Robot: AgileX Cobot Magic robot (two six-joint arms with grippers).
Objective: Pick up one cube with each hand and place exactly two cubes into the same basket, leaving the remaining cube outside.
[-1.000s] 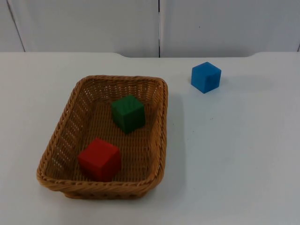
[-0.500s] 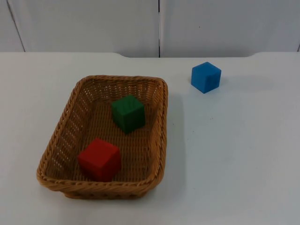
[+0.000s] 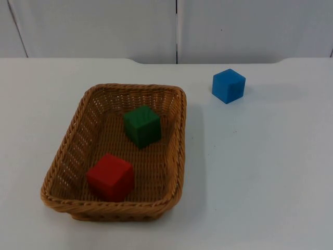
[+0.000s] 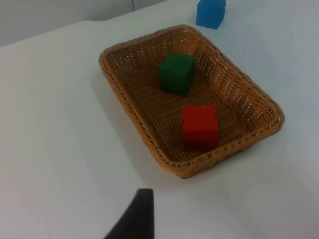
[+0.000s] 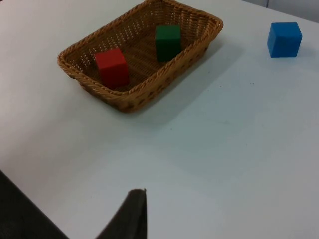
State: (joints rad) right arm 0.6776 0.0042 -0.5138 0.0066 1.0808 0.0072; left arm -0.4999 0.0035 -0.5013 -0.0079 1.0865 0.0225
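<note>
Over on the table [image 3: 270,172] nothing has moved in the last second. I checked it against the two earlier top shots and every item sits exactly where it did.

The basket [image 3: 182,130] is at the left-hand side of the table. The green cube [image 3: 142,125] sits inside toward its far end and the red cube [image 3: 110,176] toward its near end. They're apart from each other, and both lie flat on the woven floor. The blue cube [image 3: 228,86] is out on the bare table, beyond the basket's far right corner and well apart from it.

So my read is that the job is basically done: two cubes in one basket, one left outside. No change is what I'd want to see, because it means things have settled and nothing is rolling or tipping.

Both arms are just waiting. The left gripper [image 4: 137,216] hangs back over the table, looking at the basket from its long side. The right gripper [image 5: 132,214] hangs back on the other side, with a wide stretch of table between it and the basket. I can't tell how wide either one is spread. With all three cubes accounted for, I'd guess neither is carrying anything.

The table is plain matte white and looks flat. It ends at a grey wall [image 3: 104,26] with a vertical seam running down it.
</note>
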